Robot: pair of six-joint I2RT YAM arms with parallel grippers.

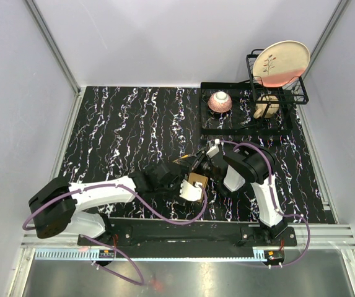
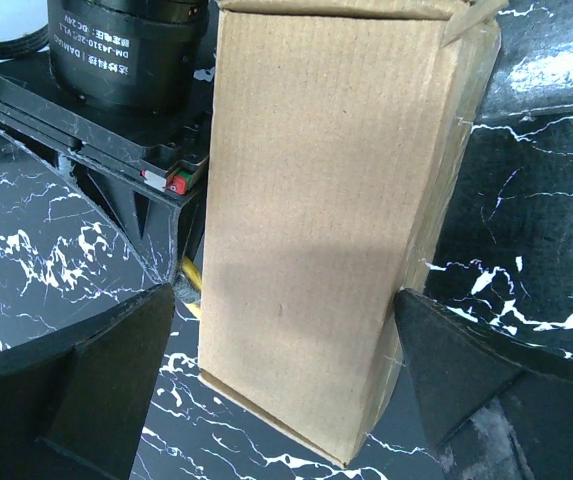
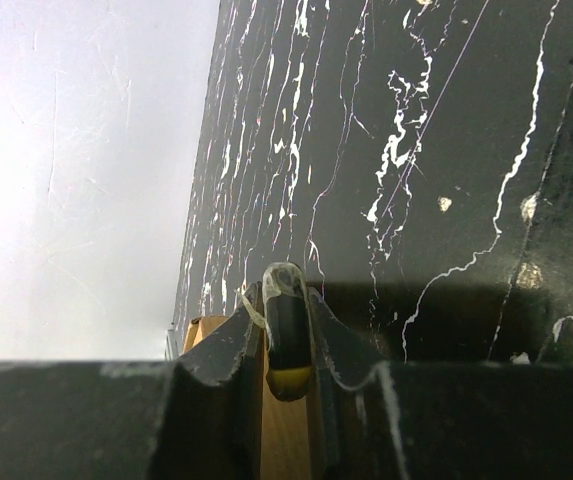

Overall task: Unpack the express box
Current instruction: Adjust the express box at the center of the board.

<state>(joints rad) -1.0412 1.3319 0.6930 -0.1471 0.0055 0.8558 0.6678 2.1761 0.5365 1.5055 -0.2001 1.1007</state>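
Left wrist view is mostly the express box (image 2: 326, 200): its plain brown broad face sits between my left claw's (image 2: 284, 300) two dark fingers (image 2: 86, 390). That claw is spread wide. The finger on the right of the view is up against the box's edge, while the other stands a little apart from it, so I am not gripping anything there. The box rests on the black, white-veined counter (image 1: 121, 124), near the middle of its front part, just ahead of my two bases. Beside it, on the left of that view, is my right arm's black motor housing (image 2: 126, 50).

My right claw (image 3: 288, 305) is narrow, pinched on a slim black-and-yellow utility knife (image 3: 288, 345) whose tip pokes out past the fingertips. From above, this claw hangs just behind the box, close to my left one.

Far off at the counter's back right corner stand a wire rack (image 1: 276, 93) with a plate (image 1: 280, 62) and a pink bowl (image 1: 220, 102).
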